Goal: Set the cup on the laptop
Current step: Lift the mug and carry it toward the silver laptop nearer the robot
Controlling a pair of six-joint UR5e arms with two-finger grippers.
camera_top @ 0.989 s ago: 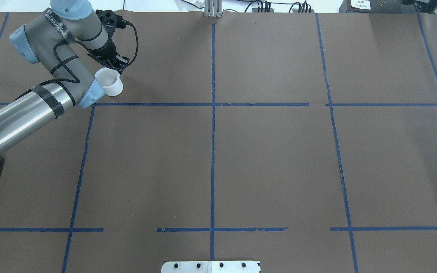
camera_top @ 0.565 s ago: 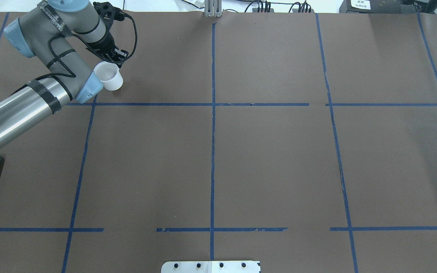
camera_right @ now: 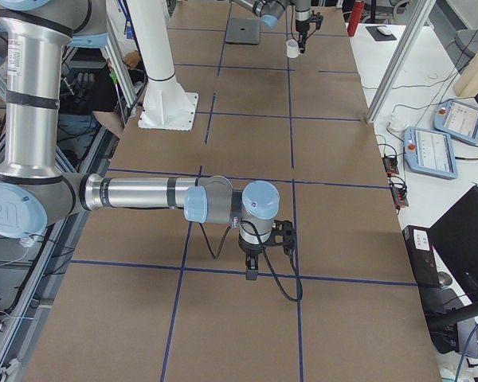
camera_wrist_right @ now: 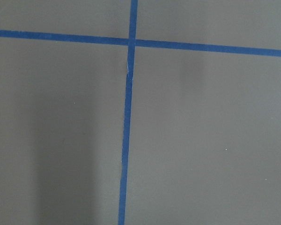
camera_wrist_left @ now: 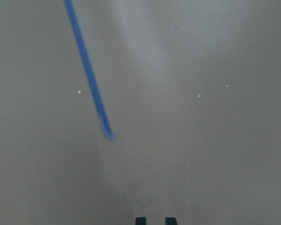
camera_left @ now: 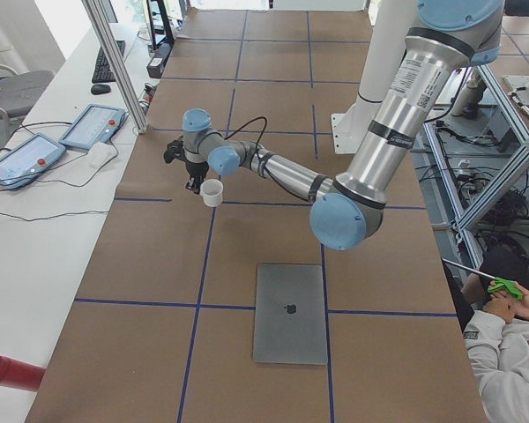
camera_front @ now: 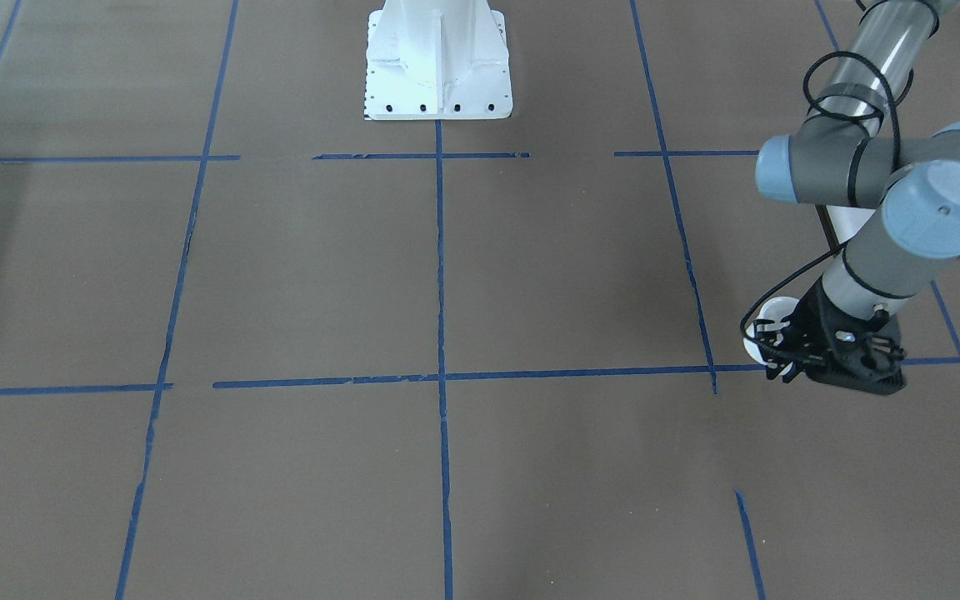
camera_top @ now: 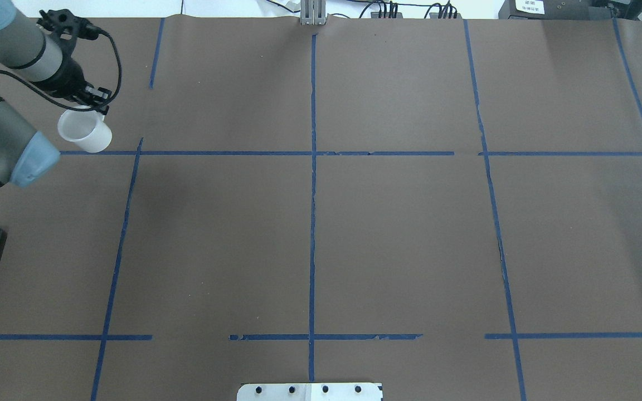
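The left gripper (camera_top: 97,107) clamps the white cup (camera_top: 84,132) at its rim.
The cup is well apart from the closed silver laptop (camera_left: 290,313); I cannot tell the right gripper (camera_right: 251,272) state.

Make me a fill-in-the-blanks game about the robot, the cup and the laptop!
The left end effector holds a cup that is ___ in colour.
The laptop lies flat with its lid ___.
The tape lines on the table are ___.
Missing words: white; closed; blue.
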